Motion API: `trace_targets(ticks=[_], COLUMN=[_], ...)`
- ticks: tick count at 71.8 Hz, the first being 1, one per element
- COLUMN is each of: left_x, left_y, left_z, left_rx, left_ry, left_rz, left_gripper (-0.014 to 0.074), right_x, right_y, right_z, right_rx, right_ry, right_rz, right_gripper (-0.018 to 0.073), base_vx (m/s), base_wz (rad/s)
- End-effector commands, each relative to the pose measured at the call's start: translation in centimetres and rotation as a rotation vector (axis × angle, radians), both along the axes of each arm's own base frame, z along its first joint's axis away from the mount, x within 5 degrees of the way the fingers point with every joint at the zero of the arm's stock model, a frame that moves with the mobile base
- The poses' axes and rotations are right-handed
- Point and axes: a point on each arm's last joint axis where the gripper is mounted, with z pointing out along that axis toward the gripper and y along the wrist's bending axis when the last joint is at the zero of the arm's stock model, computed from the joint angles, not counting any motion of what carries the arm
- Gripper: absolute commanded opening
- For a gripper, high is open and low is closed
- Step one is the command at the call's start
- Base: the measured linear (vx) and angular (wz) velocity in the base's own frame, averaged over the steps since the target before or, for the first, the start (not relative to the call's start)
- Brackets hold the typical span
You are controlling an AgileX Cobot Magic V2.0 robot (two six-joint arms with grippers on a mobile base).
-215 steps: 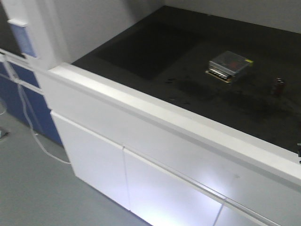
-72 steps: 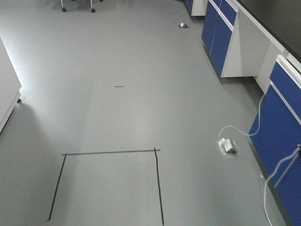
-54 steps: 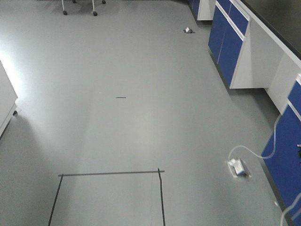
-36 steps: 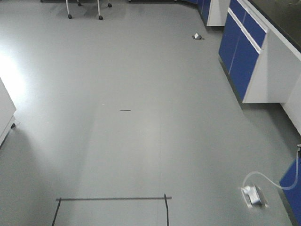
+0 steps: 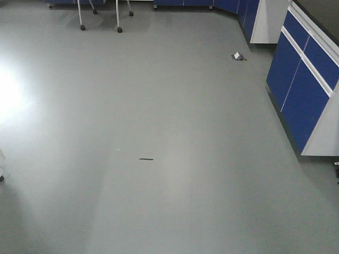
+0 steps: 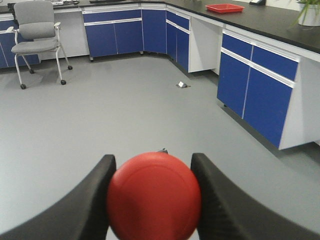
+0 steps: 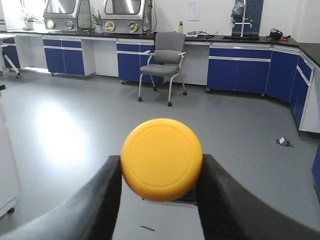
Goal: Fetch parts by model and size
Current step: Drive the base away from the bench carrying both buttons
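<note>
Both parts are already in the grippers, so the picking half of the task seems to be done. The left gripper [image 6: 153, 172] has its two dark fingers [image 6: 87, 202] pinching the red switch [image 6: 154, 196] from both sides, and the round cap fills the space between them. The right gripper [image 7: 161, 167] pinches the yellow switch [image 7: 161, 159] in the same way, and only a small dark piece of its base shows under the cap. Neither switch lies on the bench [image 6: 265, 22]; each one hangs over the open grey floor [image 5: 159, 106], well apart from the front edge of the bench and its blue cupboards [image 5: 302, 90]. A red tray [image 6: 224, 7] sits on the bench top, just past the inner corner and away from the front edge. I judge that what is left is to carry both switches to the place of delivery and put them down. The pictures do not show which place this is.
</note>
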Motion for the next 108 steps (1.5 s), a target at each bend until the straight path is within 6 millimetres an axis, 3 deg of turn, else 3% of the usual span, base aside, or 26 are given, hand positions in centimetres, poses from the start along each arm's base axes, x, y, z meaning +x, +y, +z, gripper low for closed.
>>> trace_targets(ticks=[1, 108], left_x=[0.04, 0.04], left_y=[-0.09, -0.10], left_z=[1.35, 1.36], left_rx=[-0.025, -0.025], left_ry=[-0.083, -0.083], left_rz=[-0.016, -0.016], left_gripper=[-0.0006, -0.0006], right_x=[-0.08, -0.02], right_y=[0.00, 0.02], right_z=[1.48, 1.47], right_rx=[0.015, 0.014], right_ry=[-0.096, -0.092], right_rz=[0.001, 0.000], right_gripper=[-0.0010, -0.0010], base_vx=[0.70, 0.73], base_wz=[0.03, -0.02])
